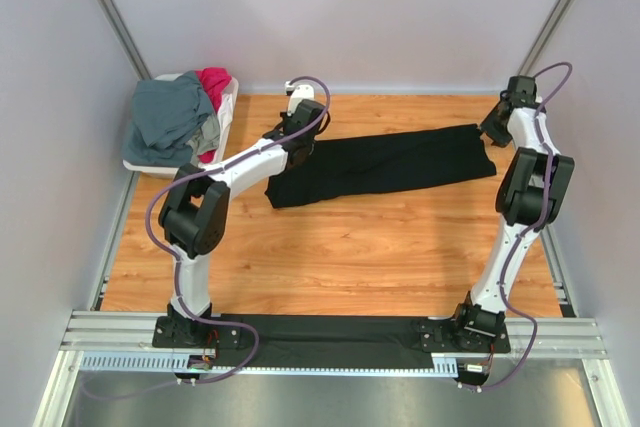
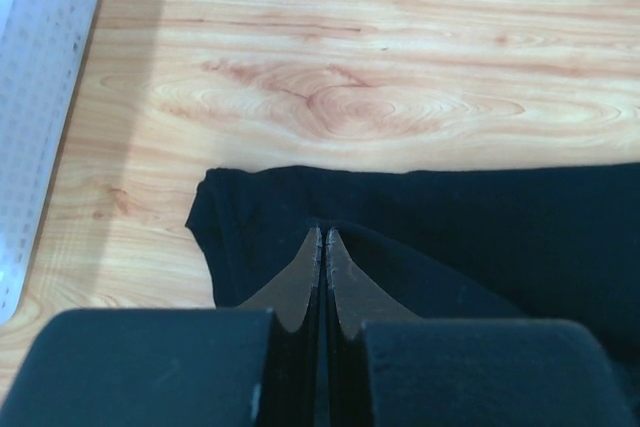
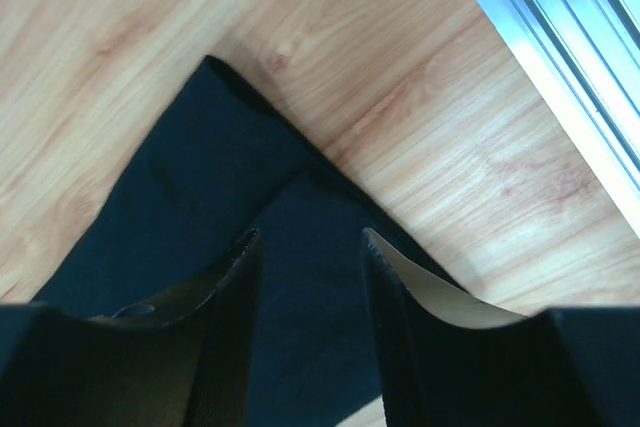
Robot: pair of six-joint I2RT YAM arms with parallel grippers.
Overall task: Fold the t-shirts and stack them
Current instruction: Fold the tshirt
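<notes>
The black t-shirt (image 1: 390,162) lies as a long folded strip across the far half of the wooden table. My left gripper (image 1: 299,150) is at its left end, and in the left wrist view its jaws (image 2: 323,233) are shut, with a ridge of the black cloth (image 2: 480,217) drawn up to the tips. My right gripper (image 1: 492,128) hovers over the right end with its fingers (image 3: 308,235) open; the black cloth (image 3: 200,187) lies flat below, nothing between them. A slate grey-blue t-shirt (image 1: 170,117) and a magenta-red one (image 1: 213,82) are heaped in the basket.
The white plastic basket (image 1: 228,115) stands at the back left corner, and its perforated wall (image 2: 40,97) shows close to the shirt's left end. An aluminium rail (image 3: 560,37) runs along the table's right edge. A black mat (image 1: 330,339) lies between the arm bases.
</notes>
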